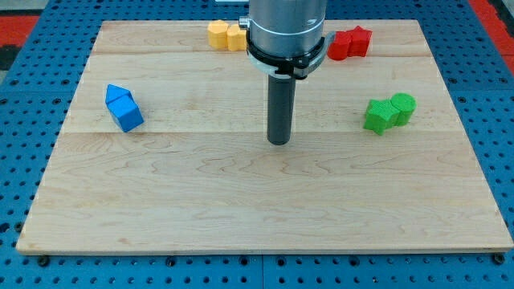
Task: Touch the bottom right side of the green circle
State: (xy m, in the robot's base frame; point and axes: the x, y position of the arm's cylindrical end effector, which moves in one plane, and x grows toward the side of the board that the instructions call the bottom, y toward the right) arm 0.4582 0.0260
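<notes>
Two green blocks sit touching near the table's right edge: green circle (pixel 404 106) on the right, green star (pixel 377 115) on its left. My tip (pixel 279 142) rests mid-table, well apart from both. No claw fitted, only the rod.

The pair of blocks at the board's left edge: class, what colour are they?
Blue. The two blue blocks touch each other, seen plainly in the camera view, well left of my tip.

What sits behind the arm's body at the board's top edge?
Yellow blocks show at its left and red blocks at its right. The arm hides the board between them; my tip is clear of every block.
</notes>
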